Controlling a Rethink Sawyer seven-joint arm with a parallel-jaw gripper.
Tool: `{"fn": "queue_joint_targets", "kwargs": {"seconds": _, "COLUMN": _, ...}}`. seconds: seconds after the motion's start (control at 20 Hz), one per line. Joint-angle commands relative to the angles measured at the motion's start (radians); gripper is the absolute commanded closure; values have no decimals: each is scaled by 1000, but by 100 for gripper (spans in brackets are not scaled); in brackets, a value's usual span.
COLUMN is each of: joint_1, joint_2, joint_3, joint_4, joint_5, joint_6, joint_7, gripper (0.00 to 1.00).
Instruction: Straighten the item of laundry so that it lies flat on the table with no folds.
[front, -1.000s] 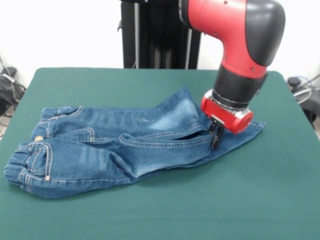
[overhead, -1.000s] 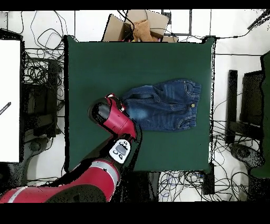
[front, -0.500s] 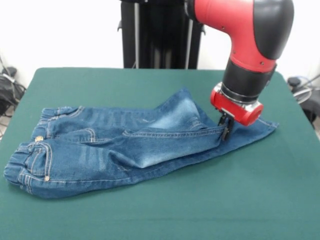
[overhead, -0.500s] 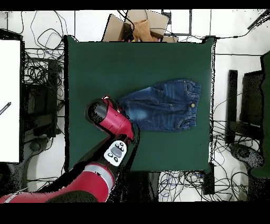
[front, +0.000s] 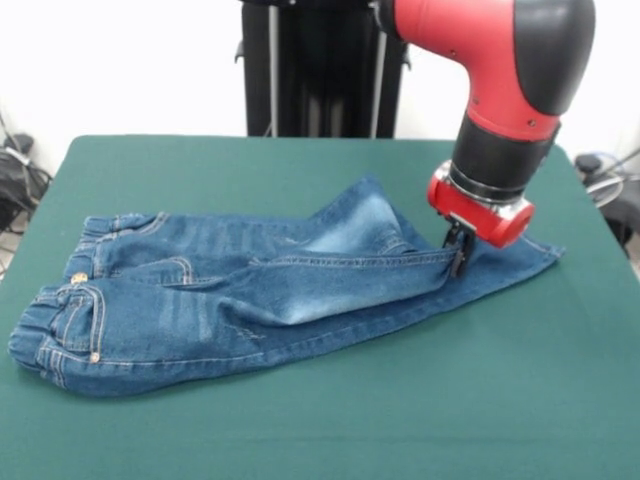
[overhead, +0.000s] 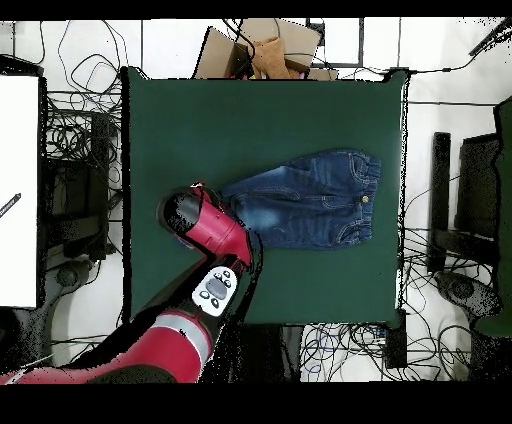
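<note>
Jeans (front: 250, 295) lie lengthwise across the tabletop (front: 330, 420), waistband at 9 o'clock. Gripper (front: 459, 259) is closed, pinching the upper leg's cuff at 3 o'clock. Partly done (legs overlap, thigh creased); spreading and smoothing remain.
</note>
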Motion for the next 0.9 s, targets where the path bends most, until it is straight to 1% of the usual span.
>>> {"fn": "queue_joint_targets", "kwargs": {"seconds": 0.05, "joint_1": 31, "joint_2": 9, "joint_3": 35, "joint_4": -61, "joint_5": 3, "joint_6": 134, "joint_7": 317, "gripper": 100}}
{"fn": "queue_joint_targets", "kwargs": {"seconds": 0.4, "joint_1": 69, "joint_2": 46, "joint_3": -8, "joint_4": -118, "joint_5": 17, "joint_6": 187, "joint_7": 389, "gripper": 100}}
{"fn": "queue_joint_targets", "kwargs": {"seconds": 0.9, "joint_1": 81, "joint_2": 74, "joint_3": -28, "joint_4": -181, "joint_5": 1, "joint_6": 234, "joint_7": 434, "gripper": 100}}
